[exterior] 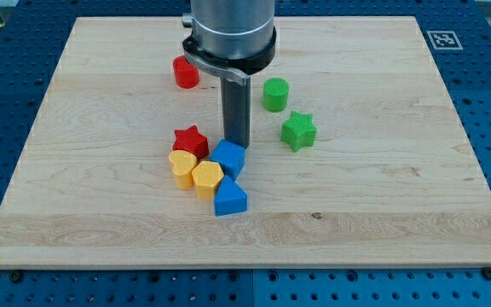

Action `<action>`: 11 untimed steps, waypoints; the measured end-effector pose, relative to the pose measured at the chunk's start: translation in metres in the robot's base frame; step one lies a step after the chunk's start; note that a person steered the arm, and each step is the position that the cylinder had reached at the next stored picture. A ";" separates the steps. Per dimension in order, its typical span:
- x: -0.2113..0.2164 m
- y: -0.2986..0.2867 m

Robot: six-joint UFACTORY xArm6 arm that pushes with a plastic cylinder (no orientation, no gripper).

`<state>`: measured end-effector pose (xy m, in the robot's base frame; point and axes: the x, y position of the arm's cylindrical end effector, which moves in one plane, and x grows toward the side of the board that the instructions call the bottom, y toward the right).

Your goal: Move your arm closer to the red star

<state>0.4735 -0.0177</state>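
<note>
My tip sits just right of the red star, touching the far edge of the blue cube; my rod has no jaws. Yellow heart, yellow hexagon and blue triangle crowd the star's near side. A red cylinder, green cylinder and green star stand apart; I read no writing.

Your arm comes down from twelve o'clock, its grey cylindrical body upright just left of the view's centre line, ringed by a dark collar at its base. Below it the dark rod hangs straight and vertical. My tip sits near the view's middle, low on the board surface.
</note>
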 end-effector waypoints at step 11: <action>-0.004 -0.120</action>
